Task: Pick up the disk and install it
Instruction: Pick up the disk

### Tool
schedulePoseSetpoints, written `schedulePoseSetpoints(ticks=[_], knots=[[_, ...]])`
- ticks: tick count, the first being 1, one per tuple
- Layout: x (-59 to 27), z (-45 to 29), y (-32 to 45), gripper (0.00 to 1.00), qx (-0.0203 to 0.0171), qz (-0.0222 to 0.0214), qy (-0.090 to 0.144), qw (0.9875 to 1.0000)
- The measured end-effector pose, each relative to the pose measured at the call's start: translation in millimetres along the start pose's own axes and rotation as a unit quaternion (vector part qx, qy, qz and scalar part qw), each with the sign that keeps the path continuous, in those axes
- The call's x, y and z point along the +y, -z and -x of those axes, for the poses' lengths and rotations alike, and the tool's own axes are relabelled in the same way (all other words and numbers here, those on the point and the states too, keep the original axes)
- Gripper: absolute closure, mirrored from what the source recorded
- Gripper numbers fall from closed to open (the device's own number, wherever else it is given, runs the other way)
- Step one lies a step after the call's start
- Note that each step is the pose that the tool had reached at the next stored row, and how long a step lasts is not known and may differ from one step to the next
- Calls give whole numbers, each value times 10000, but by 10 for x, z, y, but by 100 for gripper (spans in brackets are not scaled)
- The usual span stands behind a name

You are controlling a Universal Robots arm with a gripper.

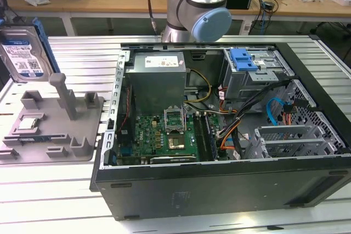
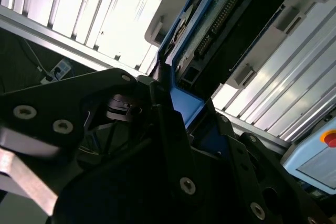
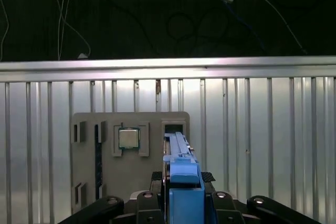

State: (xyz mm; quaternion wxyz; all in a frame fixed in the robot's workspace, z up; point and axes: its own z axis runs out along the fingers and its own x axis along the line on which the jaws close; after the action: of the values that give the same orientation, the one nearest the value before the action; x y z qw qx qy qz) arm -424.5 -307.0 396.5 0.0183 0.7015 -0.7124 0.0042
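End effector pinches the disk by its blue carrier end. Disk's long axis runs straight out from the jaws, edge-on. Open computer case sits well apart.

A ribbed metal table is shown, and two things are set directly on it, side by side: a grey tray (toward the exterior view's left) and an open computer case.
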Motion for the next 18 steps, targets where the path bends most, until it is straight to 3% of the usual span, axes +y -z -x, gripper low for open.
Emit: schedulePoseSetpoints(ticks=[3, 8, 11, 15, 18], knots=[[2, -3, 109, 63, 0, 0, 0, 10000], [7, -11, 357, 63, 0, 0, 0, 10000], [9, -14, 451, 63, 0, 0, 0, 10000], [12, -22, 665, 63, 0, 0, 1, 10000], [-15, -33, 747, 63, 1, 1, 0, 10000]])
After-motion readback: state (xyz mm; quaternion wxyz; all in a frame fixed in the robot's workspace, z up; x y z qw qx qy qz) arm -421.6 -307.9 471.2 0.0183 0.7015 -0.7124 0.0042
